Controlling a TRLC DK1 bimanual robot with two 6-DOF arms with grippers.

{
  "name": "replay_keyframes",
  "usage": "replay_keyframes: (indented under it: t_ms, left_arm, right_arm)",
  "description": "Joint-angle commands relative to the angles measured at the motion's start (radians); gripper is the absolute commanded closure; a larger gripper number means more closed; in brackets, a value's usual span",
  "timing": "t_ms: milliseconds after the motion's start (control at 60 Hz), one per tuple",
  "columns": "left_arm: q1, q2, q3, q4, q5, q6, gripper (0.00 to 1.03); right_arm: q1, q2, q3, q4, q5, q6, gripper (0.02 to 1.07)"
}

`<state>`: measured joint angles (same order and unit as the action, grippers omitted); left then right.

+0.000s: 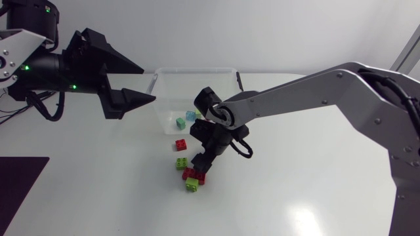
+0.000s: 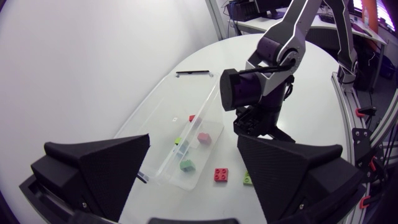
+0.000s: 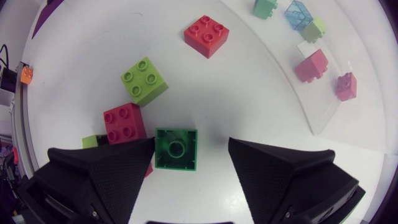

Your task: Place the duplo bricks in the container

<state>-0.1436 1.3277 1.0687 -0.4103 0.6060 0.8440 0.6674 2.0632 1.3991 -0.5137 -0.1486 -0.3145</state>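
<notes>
The dark green brick point(image 3: 176, 148), hard glossy plastic, lies hollow side up on the table between the fingers of my right pincer point(image 3: 191, 142). The pincer stands wide: one finger is close beside the brick, the other apart from it. Just beside it sit a studded red brick point(image 3: 124, 123) and a lime brick point(image 3: 144, 79). A second red brick point(image 3: 206, 35) lies further ahead.

In the head view these loose pieces are at the frame's centre, below the clear, thin-walled container point(image 1: 194, 70), which holds a few pastel bricks point(image 1: 180, 123). My left pincer point(image 1: 149, 84), at upper left, gapes wide beside the container. The table point(image 1: 315, 190) is smooth, white and faintly shiny.
</notes>
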Motion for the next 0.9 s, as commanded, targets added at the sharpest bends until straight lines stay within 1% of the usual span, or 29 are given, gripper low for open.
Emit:
replay_keyframes:
  t_ms: [0, 17, 50, 67, 200, 350, 500, 650, 883]
  left_arm:
    - [0.01, -0.021, -0.036, 0.008, 0.011, 0.012, 0.05]
    - [0.01, -0.024, -0.039, 0.008, 0.011, 0.01, 0.05]
    - [0.01, -0.032, -0.05, 0.008, 0.011, 0.01, 0.05]
    - [0.009, -0.035, -0.055, 0.008, 0.011, 0.01, 0.05]
    - [0.002, -0.058, -0.099, 0.007, 0.011, 0.017, 0.05]
    - [-0.011, -0.061, -0.164, 0.004, 0.011, 0.064, 0.05]
    - [-0.063, -0.047, -0.24, 0.004, 0.003, 0.13, 0.05]
    - [-0.103, 0.041, -0.273, 0.007, -0.009, 0.173, 0.05]
    - [-0.109, 0.202, -0.277, 0.064, -0.015, 0.211, 0.05]
  right_arm:
    - [-0.005, 0.028, 0.023, -0.017, 0.009, -0.009, 0.52]
    - [-0.005, 0.029, 0.023, -0.017, 0.009, -0.009, 0.56]
    - [-0.003, 0.031, 0.023, -0.02, 0.009, -0.009, 0.67]
    - [-0.003, 0.032, 0.023, -0.02, 0.009, -0.009, 0.7]
    - [0.0, 0.023, 0.008, -0.023, 0.009, -0.006, 0.73]
    - [-0.006, -0.051, -0.037, -0.009, 0.018, -0.006, 0.73]
    - [-0.017, -0.163, -0.081, -0.009, 0.03, -0.003, 0.73]
    - [-0.023, -0.259, -0.094, -0.022, 0.037, 0.008, 0.73]
    - [-0.026, -0.376, -0.083, -0.028, 0.046, 0.025, 0.72]
